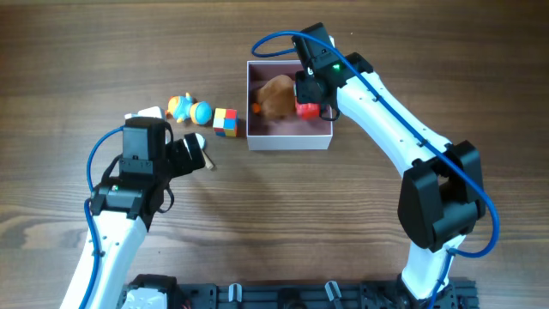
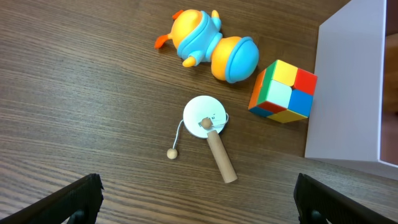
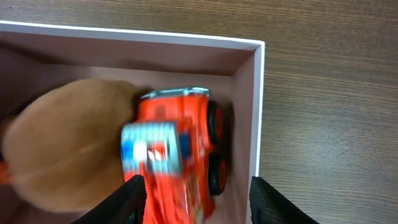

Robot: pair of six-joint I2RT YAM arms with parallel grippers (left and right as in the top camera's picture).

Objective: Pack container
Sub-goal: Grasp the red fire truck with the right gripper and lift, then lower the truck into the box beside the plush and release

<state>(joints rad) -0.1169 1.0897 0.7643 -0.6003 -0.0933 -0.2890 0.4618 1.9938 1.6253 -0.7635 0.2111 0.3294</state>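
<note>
The container (image 1: 290, 143) is a square box with white walls and a pink inside, at the table's far middle. In it lie a brown plush (image 1: 274, 96) and a red toy car (image 1: 307, 108). My right gripper (image 1: 307, 90) hangs over the box's right part. In the right wrist view its fingers (image 3: 198, 199) are open on either side of the blurred red car (image 3: 177, 149), beside the plush (image 3: 68, 143) and the box wall (image 3: 256, 112). My left gripper (image 1: 190, 154) is open and empty above the table (image 2: 199, 199), just short of a small drum toy (image 2: 205, 118).
Left of the container lie a colour cube (image 1: 225, 121), an orange-and-blue duck toy (image 1: 189, 109) and the white drum toy with wooden handle (image 1: 199, 146). In the left wrist view the cube (image 2: 283, 91) sits close to the container's white wall (image 2: 348, 93); the duck (image 2: 208, 45) is beyond.
</note>
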